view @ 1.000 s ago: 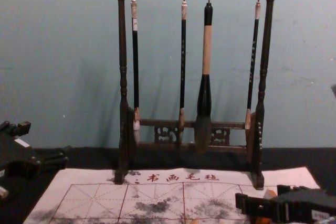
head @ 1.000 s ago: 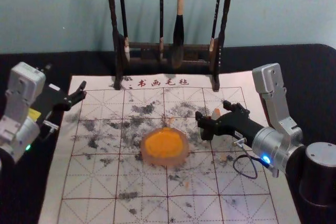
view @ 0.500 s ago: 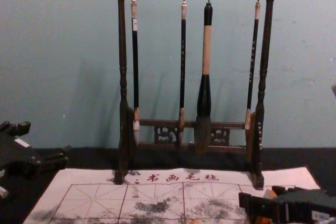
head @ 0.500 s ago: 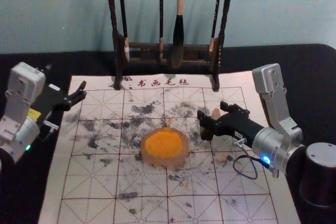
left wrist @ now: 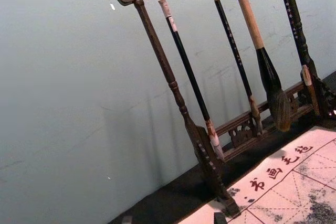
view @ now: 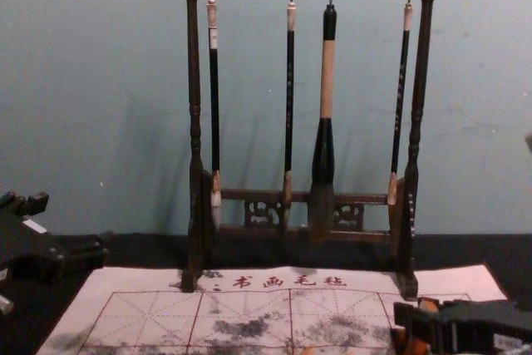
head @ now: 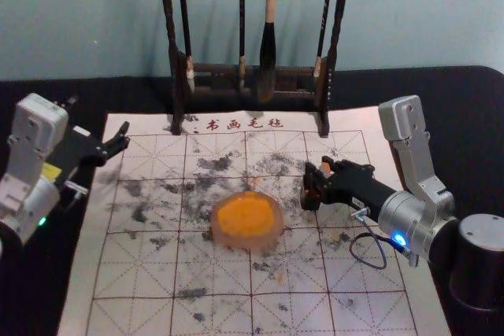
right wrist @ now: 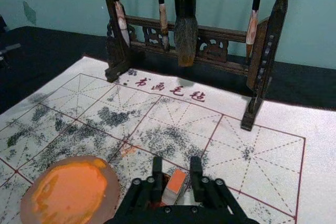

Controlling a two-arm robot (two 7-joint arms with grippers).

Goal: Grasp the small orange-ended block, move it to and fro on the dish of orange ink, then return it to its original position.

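Well, in the head view you have one dish (head: 246, 217), one rack (head: 175, 60) with four brushes (head: 269, 41), and your left gripper (head: 120, 138) parked beside the mat (head: 315, 312). The left wrist view also gives four brushes. In the right wrist view, one block (right wrist: 176, 180) sits orange end up between the parted fingers (right wrist: 196, 174) of your right gripper (head: 318, 171). The chest view is poor for judging contact.

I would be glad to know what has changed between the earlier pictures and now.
The right gripper has drawn its fingers closer together around the block, a gap still showing beside it. The left gripper, dish and brush rack stayed put.
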